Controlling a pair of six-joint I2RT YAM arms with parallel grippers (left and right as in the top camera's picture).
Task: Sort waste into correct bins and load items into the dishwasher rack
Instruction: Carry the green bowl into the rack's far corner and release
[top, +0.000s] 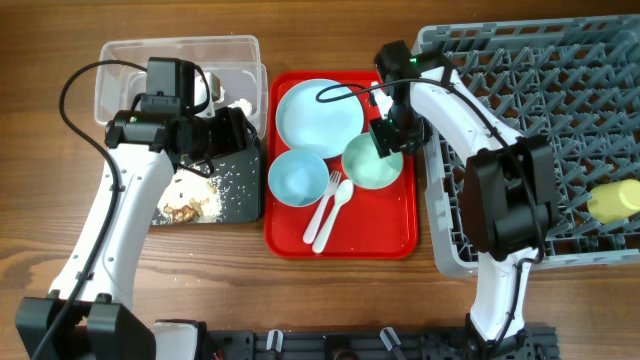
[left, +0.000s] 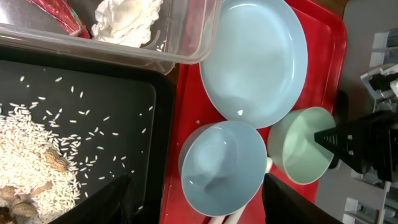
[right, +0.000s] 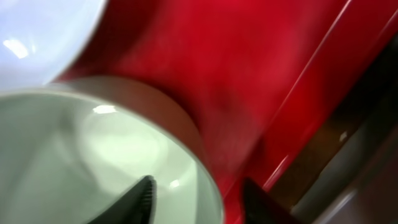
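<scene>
Mint bowl (top: 372, 165) on red tray (top: 385, 225), at its 3 o'clock edge; rack (top: 540, 110) wall just beyond, little room that side; blue bowl (top: 297, 177) close at 9, plate (top: 318, 115) at 11, cutlery (top: 328, 210) at 7. Right gripper (right: 199, 183) spread astride the bowl's 1 o'clock rim, one finger in, one out; view blurred, contact unclear. Left gripper (left: 196, 186) spread wide, empty, above black tray (top: 240, 190); rice (left: 25, 149) inside. Arm hides part of tub (top: 180, 45); tissue (left: 127, 18) and wrapper (left: 59, 12) cut off. Cup (top: 612, 200) in rack, 3 o'clock edge.
</scene>
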